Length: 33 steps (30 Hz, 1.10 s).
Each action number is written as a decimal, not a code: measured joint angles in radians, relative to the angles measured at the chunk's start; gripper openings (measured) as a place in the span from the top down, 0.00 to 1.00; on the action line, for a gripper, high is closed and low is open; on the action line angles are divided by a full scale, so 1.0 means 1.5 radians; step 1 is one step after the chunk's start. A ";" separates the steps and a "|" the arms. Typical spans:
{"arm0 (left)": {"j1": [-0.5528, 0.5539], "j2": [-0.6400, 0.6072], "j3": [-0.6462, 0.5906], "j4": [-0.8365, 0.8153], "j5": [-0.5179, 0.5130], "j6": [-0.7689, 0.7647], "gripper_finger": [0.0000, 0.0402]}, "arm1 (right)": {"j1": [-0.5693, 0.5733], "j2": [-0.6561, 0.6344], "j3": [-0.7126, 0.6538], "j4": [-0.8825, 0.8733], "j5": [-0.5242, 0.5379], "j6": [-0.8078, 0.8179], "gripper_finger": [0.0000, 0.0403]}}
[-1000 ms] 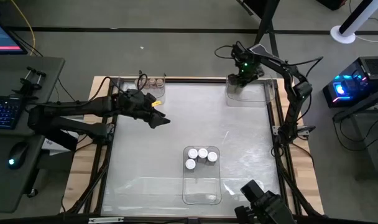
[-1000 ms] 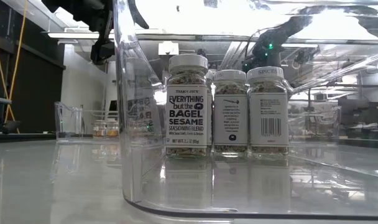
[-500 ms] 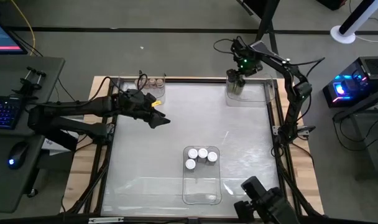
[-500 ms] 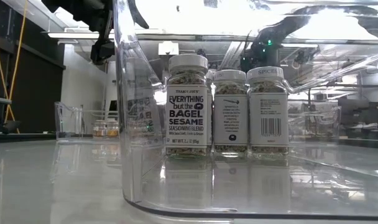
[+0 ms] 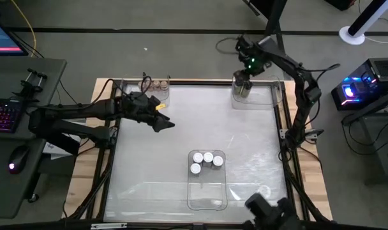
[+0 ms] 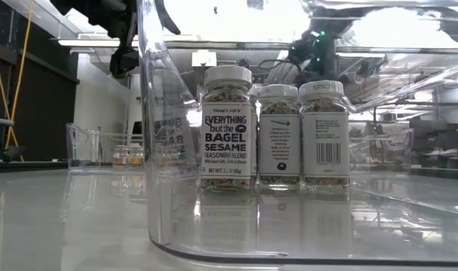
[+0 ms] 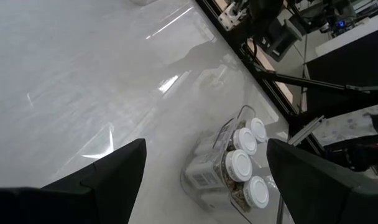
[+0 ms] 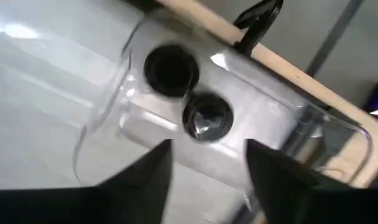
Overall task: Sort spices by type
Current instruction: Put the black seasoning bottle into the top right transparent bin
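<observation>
At the left of the table the left claw [image 5: 166,124] hangs over bare tabletop with its two dark fingers spread wide and nothing between them; just behind it, at the far left corner, a small clear plastic tray [image 5: 155,91] holds three tan-capped little jars [image 5: 157,84]; this arm has not moved in the last second. Well in front of that claw and to its right, four white-capped glass spice jars [image 5: 205,161] stand close together in the long clear rectangular tray [image 5: 207,198]. At the far right corner, the right claw [image 5: 244,71] has lifted and drawn back from the clear tray [image 5: 264,96] there; two black-capped jars [image 8: 188,90] now stand just beneath it, side by side; its fingers [image 8: 145,177] are apart and pinch nothing. I judge that a dark jar was just set down, so all three kinds look grouped.
</observation>
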 joint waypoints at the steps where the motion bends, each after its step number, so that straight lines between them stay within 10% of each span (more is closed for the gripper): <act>1: -0.001 0.000 0.000 0.000 0.000 0.000 0.20 | 0.013 -0.011 -0.017 0.003 0.020 -0.006 0.52; 7: -0.013 0.000 0.000 -0.008 -0.001 0.001 0.20 | 0.058 -0.108 -0.209 0.114 0.010 0.020 0.96; 16: -0.013 0.000 0.000 -0.010 -0.002 0.001 0.20 | 0.026 -0.151 -0.427 0.317 -0.014 0.153 0.99; 33: -0.013 0.000 0.000 -0.010 -0.008 0.005 0.20 | 0.024 -0.150 -0.445 0.432 0.059 0.197 1.00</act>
